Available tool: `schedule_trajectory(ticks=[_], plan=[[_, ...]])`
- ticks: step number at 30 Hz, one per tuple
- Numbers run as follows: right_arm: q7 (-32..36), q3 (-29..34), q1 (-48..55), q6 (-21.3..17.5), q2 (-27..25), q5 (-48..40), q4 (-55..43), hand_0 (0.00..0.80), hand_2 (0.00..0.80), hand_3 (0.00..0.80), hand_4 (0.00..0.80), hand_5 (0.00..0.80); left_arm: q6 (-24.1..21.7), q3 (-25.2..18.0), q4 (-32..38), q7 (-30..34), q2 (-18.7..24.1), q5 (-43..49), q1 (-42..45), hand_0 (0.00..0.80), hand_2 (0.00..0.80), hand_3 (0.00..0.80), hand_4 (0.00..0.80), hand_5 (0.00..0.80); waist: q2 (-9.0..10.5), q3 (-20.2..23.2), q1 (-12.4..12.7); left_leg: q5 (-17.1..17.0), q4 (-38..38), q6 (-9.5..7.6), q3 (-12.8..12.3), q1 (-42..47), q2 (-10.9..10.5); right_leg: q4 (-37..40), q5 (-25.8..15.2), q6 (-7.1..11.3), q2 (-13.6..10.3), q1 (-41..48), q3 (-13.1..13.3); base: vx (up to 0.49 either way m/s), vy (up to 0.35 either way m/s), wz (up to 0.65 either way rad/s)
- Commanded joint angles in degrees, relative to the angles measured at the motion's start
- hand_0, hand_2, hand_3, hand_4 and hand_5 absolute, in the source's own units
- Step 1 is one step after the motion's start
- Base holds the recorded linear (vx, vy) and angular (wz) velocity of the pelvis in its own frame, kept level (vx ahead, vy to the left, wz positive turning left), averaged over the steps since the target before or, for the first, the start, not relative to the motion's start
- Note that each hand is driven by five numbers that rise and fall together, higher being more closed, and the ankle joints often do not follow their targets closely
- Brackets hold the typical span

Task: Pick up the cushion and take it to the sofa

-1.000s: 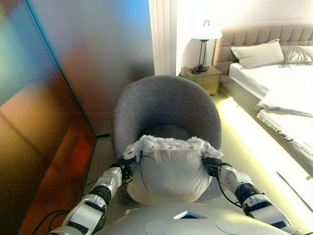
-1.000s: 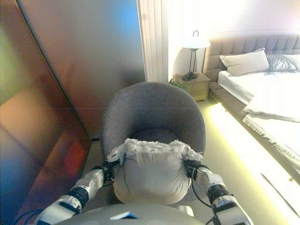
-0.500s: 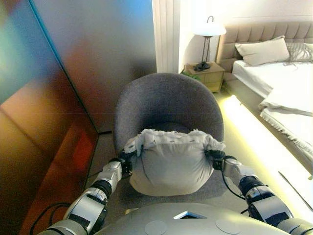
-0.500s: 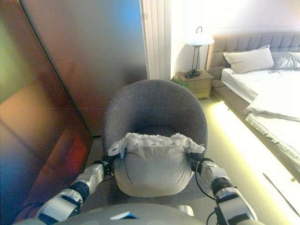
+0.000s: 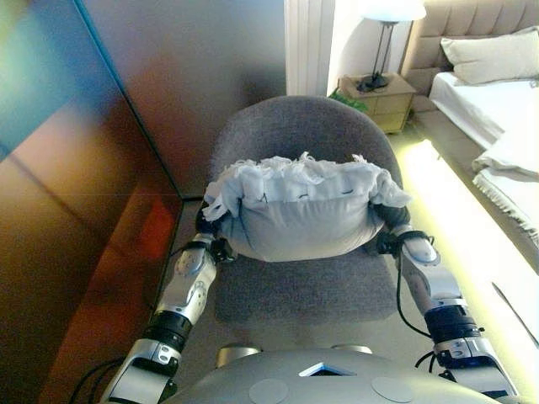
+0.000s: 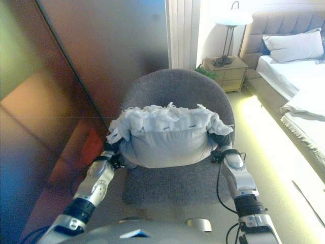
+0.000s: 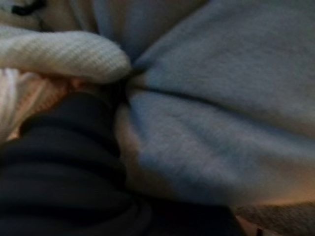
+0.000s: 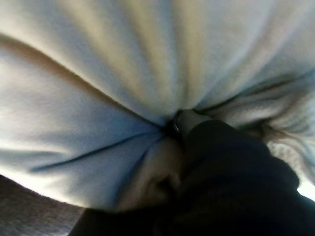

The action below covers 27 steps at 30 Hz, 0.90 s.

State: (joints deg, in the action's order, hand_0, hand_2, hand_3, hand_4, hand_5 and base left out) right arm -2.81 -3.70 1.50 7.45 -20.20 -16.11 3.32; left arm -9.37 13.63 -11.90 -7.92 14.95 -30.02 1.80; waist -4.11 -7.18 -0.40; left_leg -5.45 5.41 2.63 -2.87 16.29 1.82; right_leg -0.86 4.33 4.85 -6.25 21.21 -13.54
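A pale grey cushion (image 5: 299, 219) with a white frilled top edge hangs between my two hands above the seat of a round grey armchair (image 5: 295, 135). My left hand (image 5: 212, 244) grips its left side and my right hand (image 5: 389, 229) its right side. In the left wrist view the cushion cloth (image 7: 221, 123) bunches in folds at my left hand's dark cover (image 7: 64, 147). In the right wrist view the cloth (image 8: 98, 98) gathers the same way at my right hand (image 8: 231, 172). The cushion is clear of the seat (image 5: 303, 286).
A dark glossy wall panel (image 5: 84, 210) runs close along the left. A bed (image 5: 505, 109) with a pillow (image 5: 493, 55) stands at the right, a nightstand (image 5: 383, 93) with a lamp (image 5: 392, 10) behind the chair. A lit floor strip (image 5: 455, 219) lies between chair and bed.
Both arms have stretched forward and lifted the cushion, which now hangs higher, over the chair's seat near the backrest. The camera has shifted, so the room sits differently in the picture.
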Motion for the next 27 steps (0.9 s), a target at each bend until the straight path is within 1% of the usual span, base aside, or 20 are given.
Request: schedule_trajectory(ticks=[1,4,7,8,10,13,18,21,23,25,26,27], plan=[[2.28,3.26,-1.29,-8.53,4.26,1.77,-13.62,0.800,0.800,0.800,0.800,0.800,-5.89,-2.01,14.57,1.43,0.96,0.03,-1.82,0.800,0.800,0.800,0.800,0.800,2.75,1.69,1.68,4.48,-0.86,1.40,0.98,1.18,0.64,3.30,-6.83,1.90,-2.52,-3.85,-0.69,-0.101,-0.034,0.03],[2.92,3.80,1.07,-10.54,4.67,0.96,-18.72,0.800,0.800,0.800,0.800,0.800,-6.72,-1.66,20.12,2.70,1.07,0.01,1.58,0.800,0.800,0.800,0.800,0.800,3.07,1.98,1.89,4.69,-0.41,1.36,0.88,1.47,0.64,3.76,-6.68,1.85,-2.20,-3.40,-0.91,-0.113,-0.053,0.06],[2.34,3.03,1.55,-12.60,4.66,0.78,-21.81,0.800,0.800,0.800,0.800,0.800,-8.61,-1.31,23.93,3.00,1.52,-0.22,3.15,0.800,0.800,0.800,0.800,0.800,3.36,2.32,2.16,5.19,-0.41,1.32,0.79,1.47,0.59,4.41,-6.51,1.80,-1.89,-2.98,-1.12,-0.117,-0.055,0.04],[2.29,2.97,1.61,-12.85,4.63,0.76,-22.07,0.800,0.800,0.800,0.800,0.800,-8.90,-1.34,24.24,3.07,1.58,-0.43,3.30,0.800,0.800,0.800,0.800,0.800,3.38,2.38,2.19,5.21,-0.41,1.34,0.75,1.47,0.61,4.51,-6.51,1.79,-1.86,-2.92,-1.15,-0.135,-0.055,0.01],[1.83,2.77,2.40,-14.59,4.38,0.06,-24.85,0.800,0.800,0.800,0.800,0.800,-10.41,-1.62,27.89,4.19,2.09,-0.38,4.44,0.800,0.800,0.800,0.800,0.800,3.32,2.54,2.33,5.41,-0.41,1.60,0.63,1.49,0.87,4.73,-6.26,1.67,-1.67,-2.83,-1.16,-0.138,-0.044,0.01],[1.39,2.61,2.08,-16.25,3.32,0.40,-27.28,0.800,0.800,0.800,0.800,0.800,-12.37,-1.58,30.52,4.85,3.05,-0.84,4.28,0.800,0.800,0.800,0.800,0.800,3.06,2.22,2.38,5.40,-0.41,1.90,0.56,1.35,1.14,4.96,-5.99,1.45,-1.36,-2.71,-1.21,-0.139,-0.036,0.02],[-0.67,1.95,1.10,-19.32,2.55,0.99,-29.24,0.800,0.800,0.800,0.800,0.800,-14.35,-1.68,32.55,4.90,3.99,-1.98,3.13,0.800,0.800,0.800,0.800,0.800,2.79,1.88,2.35,5.36,-0.41,2.24,0.96,1.46,1.53,4.28,-5.09,0.96,-0.71,-2.71,-1.24,-0.121,-0.055,0.03],[-1.25,1.24,0.29,-19.72,1.83,1.53,-30.02,0.800,0.800,0.800,0.800,0.800,-14.71,-1.43,32.81,4.21,4.56,-2.15,2.34,0.800,0.800,0.800,0.800,0.800,2.75,1.76,2.06,5.53,-1.21,2.50,1.38,1.69,1.99,3.18,-4.18,0.38,-0.18,-3.08,-0.64,-0.129,-0.076,0.01],[-1.23,0.67,-0.36,-19.76,1.28,2.21,-30.10,0.800,0.800,0.800,0.800,0.800,-15.32,-1.50,32.43,3.54,5.03,-2.99,1.77,0.800,0.800,0.800,0.800,0.800,3.21,1.36,1.91,6.67,-6.19,3.27,1.52,0.73,2.38,1.33,-3.60,-0.31,-0.56,-3.77,-0.55,-0.120,-0.073,0.00],[-0.82,0.32,-0.82,-19.99,0.72,1.74,-29.63,0.800,0.800,0.800,0.800,0.800,-16.22,-1.38,31.95,3.02,5.12,-3.35,1.58,0.800,0.800,0.800,0.800,0.800,4.33,0.55,2.01,8.34,-13.42,3.73,1.48,-1.84,2.29,-0.93,-3.49,-1.02,-1.78,-4.79,-0.50,-0.062,-0.091,0.01],[-0.73,-0.14,-1.05,-20.89,0.50,2.30,-28.94,0.800,0.800,0.800,0.800,0.800,-17.14,-1.71,31.64,3.10,5.09,-3.50,1.79,0.800,0.800,0.800,0.800,0.800,5.52,-1.34,2.57,8.10,-22.38,3.79,1.83,-5.53,2.31,-3.11,-3.51,-1.73,-2.58,-5.34,0.06,-0.040,-0.169,0.02],[-1.02,-0.99,-1.20,-21.88,0.37,2.37,-28.38,0.800,0.800,0.800,0.800,0.800,-18.09,-1.98,31.19,3.49,4.96,-3.61,1.96,0.800,0.800,0.800,0.800,0.800,6.16,-3.41,3.15,7.94,-31.18,3.64,2.46,-9.95,2.20,-5.07,-3.20,-2.42,-2.74,-5.60,0.96,-0.066,-0.192,-0.02]])
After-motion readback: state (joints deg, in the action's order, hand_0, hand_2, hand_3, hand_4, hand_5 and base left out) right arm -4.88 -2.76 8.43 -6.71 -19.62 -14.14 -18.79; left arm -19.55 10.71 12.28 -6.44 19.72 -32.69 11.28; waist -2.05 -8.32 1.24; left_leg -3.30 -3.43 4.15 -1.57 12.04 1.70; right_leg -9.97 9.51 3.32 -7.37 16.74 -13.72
